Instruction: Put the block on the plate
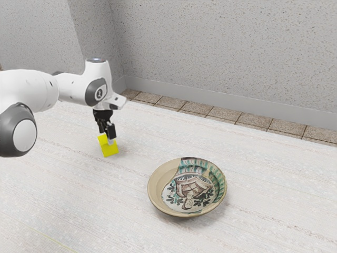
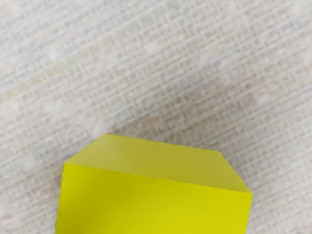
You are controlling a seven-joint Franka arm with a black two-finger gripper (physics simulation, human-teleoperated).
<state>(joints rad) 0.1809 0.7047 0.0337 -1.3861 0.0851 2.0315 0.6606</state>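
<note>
"Block [image 1: 109, 150] first, since that's your whole job: in the exterior view it's yellow, down under the gripper [image 1: 108, 138], over toward that view's left. The plate [image 1: 158, 184] sits well apart from it, nearer the camera and further to the view's right, nothing on it."

"Yeah, but is your claw actually pinching it? Honestly can't tell from that angle. Looks like you're at the grasp, or just about to lift, so I'd make sure of the grip before you haul it anywhere. Then go straight up, slow, high enough for the block to clear that raised rim, and only then swing across."

"Wrist view next: you've got the block big and close, its near face sitting a bit skewed, with the pale tabletop [image 2: 146, 58] beyond. I'd watch that skew, a crooked grip could let it twist on the way up."

"Agreed. If it turns while you lift, set it back down and regrab squarer. Once you're over the plate, aim for the middle and lower gently before letting go, because the sloped sides could tip it."
</note>
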